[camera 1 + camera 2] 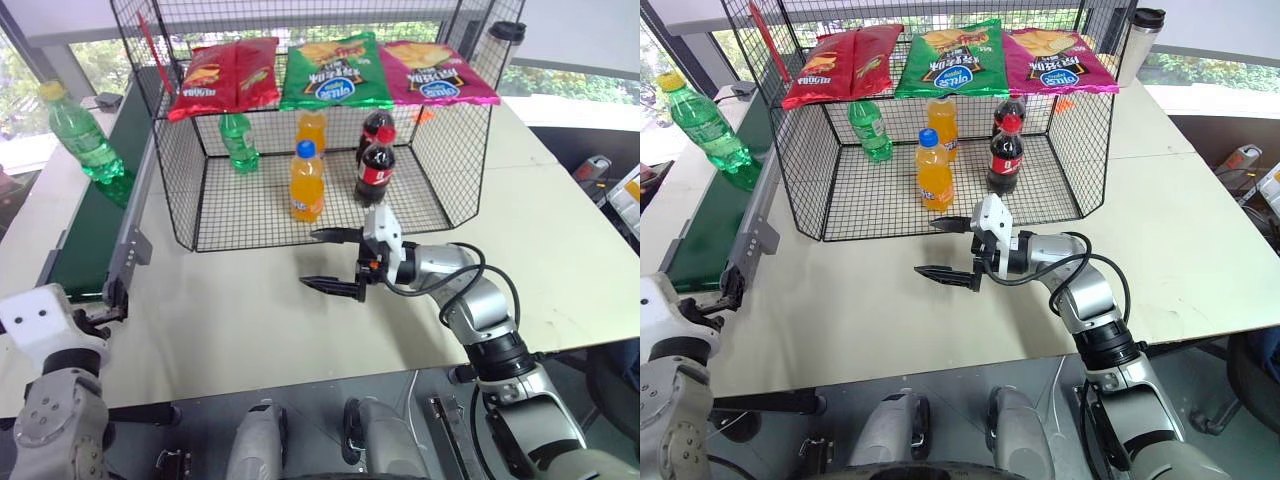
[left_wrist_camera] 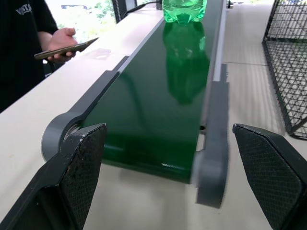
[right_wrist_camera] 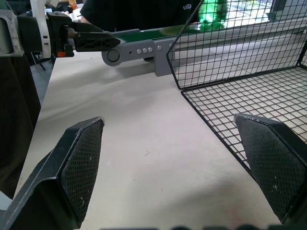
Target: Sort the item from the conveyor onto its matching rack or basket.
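Nearest, 2 grippers. The left gripper (image 2: 168,177) sits at the near rounded end of the conveyor (image 1: 85,235), its 2 black fingers spread wide with nothing between them; in the head views its fingers are mostly hidden behind the white wrist block. The right gripper (image 1: 335,262) hovers over the bare table (image 1: 250,320) just in front of the basket's open side, pointing toward the conveyor, jaws also wide apart and empty.

Next, 1 black wire-mesh basket (image 1: 175,190). On its floor stand 5 bottles: 2 orange soda bottles (image 1: 307,182), 2 dark cola bottles (image 1: 376,172) and 1 green bottle (image 1: 239,142) at the back; the rear orange and cola ones are partly covered by the front ones. Above them lie 3 crisp bags (image 1: 335,72): red, green, magenta.

Farthest, the item (image 1: 86,135), 1 green bottle with a yellow cap, stands upright on the belt's far stretch. The left wrist view cuts it off above its base and shows its reflection on the belt, plus a person's hand (image 2: 62,39) holding a phone (image 2: 67,49) beside the conveyor.
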